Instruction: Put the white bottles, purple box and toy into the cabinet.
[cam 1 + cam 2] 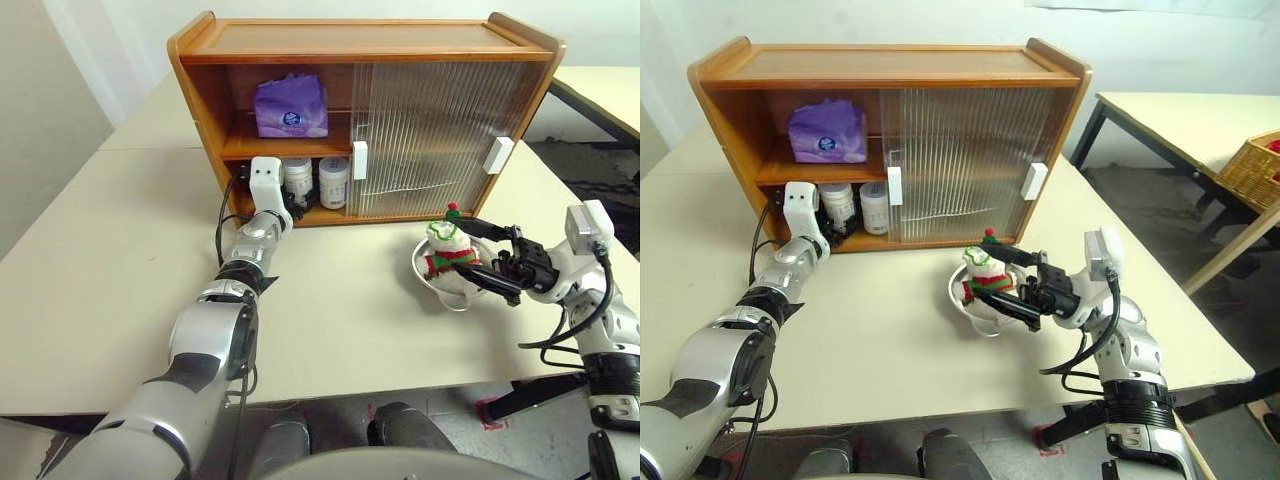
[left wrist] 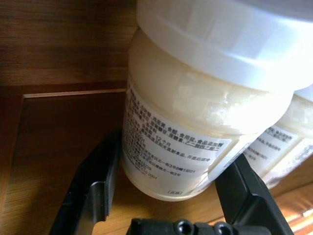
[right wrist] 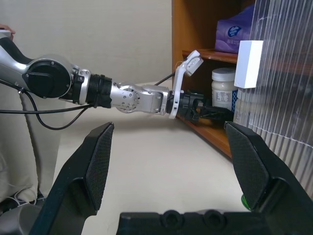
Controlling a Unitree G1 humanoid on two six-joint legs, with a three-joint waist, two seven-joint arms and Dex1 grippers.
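The wooden cabinet (image 1: 360, 40) stands open on its left half. The purple box (image 1: 290, 105) lies on its upper shelf. Two white bottles stand in the lower compartment. My left gripper (image 1: 290, 205) reaches in and is shut on the left bottle (image 2: 195, 98), a finger pressed to each side. The other bottle (image 1: 333, 180) stands just beside it. The toy (image 1: 445, 250) sits in a white bowl (image 1: 440, 292) on the table. My right gripper (image 1: 468, 247) hovers open right beside the toy, nothing between its fingers (image 3: 100, 156).
Both ribbed sliding doors (image 1: 430, 130) with white handles (image 1: 359, 160) cover the cabinet's right half. A second table (image 1: 1180, 110) and a wicker basket (image 1: 1252, 165) stand off to the right. Bare tabletop (image 1: 120, 270) stretches in front of the cabinet.
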